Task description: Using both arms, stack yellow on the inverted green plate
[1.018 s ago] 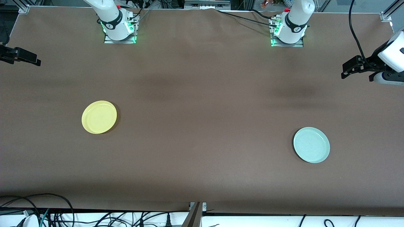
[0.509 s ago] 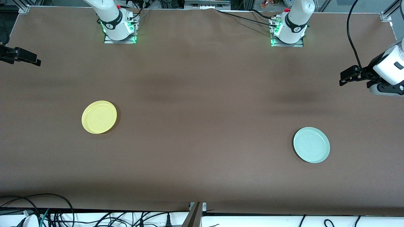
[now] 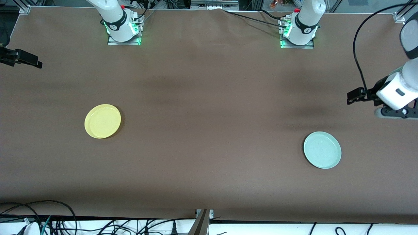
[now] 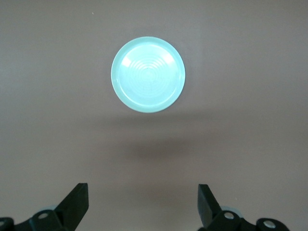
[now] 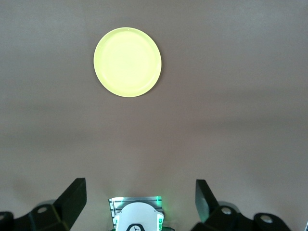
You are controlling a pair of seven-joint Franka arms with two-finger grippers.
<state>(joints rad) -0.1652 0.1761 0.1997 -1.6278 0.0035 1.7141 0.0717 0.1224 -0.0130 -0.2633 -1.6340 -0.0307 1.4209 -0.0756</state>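
- Well, no readable writing anywhere.
- Yellow plate (image 3: 102, 121) at right arm's end, green plate (image 3: 322, 149) at left arm's end, well apart.
- Left gripper (image 3: 352, 97) over bare table, wide open, empty.
- Right gripper (image 3: 31, 61) same, waiting.

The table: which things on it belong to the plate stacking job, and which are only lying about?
Belong to the job:
- yellow plate, toward the right arm's end, rim up
- green plate, toward the left arm's end, rim up
- left gripper, open, over bare table
- right gripper, open, over the table's edge

Only lying about:
- loose cables off the table's near edge
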